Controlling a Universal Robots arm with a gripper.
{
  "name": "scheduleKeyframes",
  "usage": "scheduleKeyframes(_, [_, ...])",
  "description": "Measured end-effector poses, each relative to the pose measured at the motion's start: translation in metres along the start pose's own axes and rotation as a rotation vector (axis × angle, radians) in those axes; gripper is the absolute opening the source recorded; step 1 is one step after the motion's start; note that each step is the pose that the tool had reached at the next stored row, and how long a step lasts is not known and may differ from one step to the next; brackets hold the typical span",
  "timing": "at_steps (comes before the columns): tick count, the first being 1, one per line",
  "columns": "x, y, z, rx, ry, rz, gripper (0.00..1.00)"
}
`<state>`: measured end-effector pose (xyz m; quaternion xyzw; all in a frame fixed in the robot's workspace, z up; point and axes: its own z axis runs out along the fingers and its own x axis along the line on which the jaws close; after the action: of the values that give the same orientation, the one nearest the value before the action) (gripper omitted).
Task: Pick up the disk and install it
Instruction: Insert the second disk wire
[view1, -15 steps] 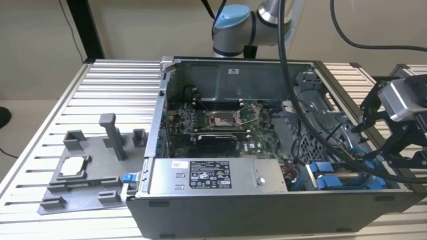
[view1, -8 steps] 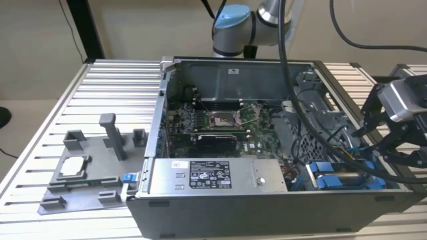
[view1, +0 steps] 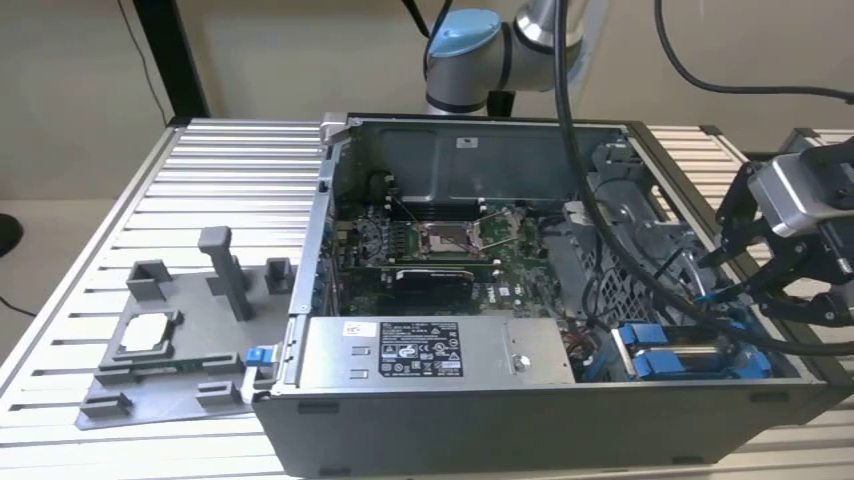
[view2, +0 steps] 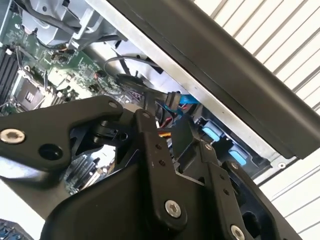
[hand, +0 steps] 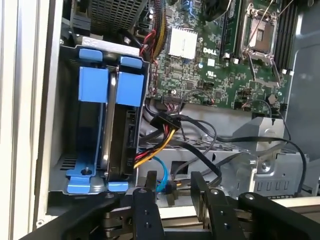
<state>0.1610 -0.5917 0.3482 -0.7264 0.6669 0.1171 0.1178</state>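
The disk (hand: 121, 142) stands on edge in the drive cage at the case's near corner on the exterior view's right, framed by its blue bracket (hand: 131, 86). An orange, yellow and black cable bundle (hand: 152, 147) reaches its end. In the exterior view the disk (view1: 697, 352) shows as a silver strip between blue brackets. My gripper (hand: 170, 192) hangs just beside the cage, over the case's side wall, open with nothing between its black fingers (hand: 142, 210). In the exterior view my gripper (view1: 754, 285) sits above the case's edge on the exterior view's right.
A second blue bracket (hand: 93, 95) fills the neighbouring slot. The motherboard (view1: 441, 245) lies in the case's middle and the long grey box (view1: 414, 350) along its near wall. Black cables (view1: 641, 270) cross to the cage. A grey fixture (view1: 174, 340) with a small silver chip sits outside.
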Motion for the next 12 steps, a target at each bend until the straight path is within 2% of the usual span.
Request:
scheduleKeyframes(5, [-0.0092, -0.0003, -0.011, -0.0005, -0.0019, 0.0, 0.0])
scheduleKeyframes(7, [-0.011, -0.0003, -0.0162, -0.0004, -0.0049, 0.0, 0.0])
scheduleKeyframes(8, [-0.0113, -0.0003, -0.0171, -0.0003, -0.0072, 0.0, 0.0])
scheduleKeyframes(12, [-0.0124, 0.0019, -0.0183, -0.0003, -0.0075, -0.001, 0.0])
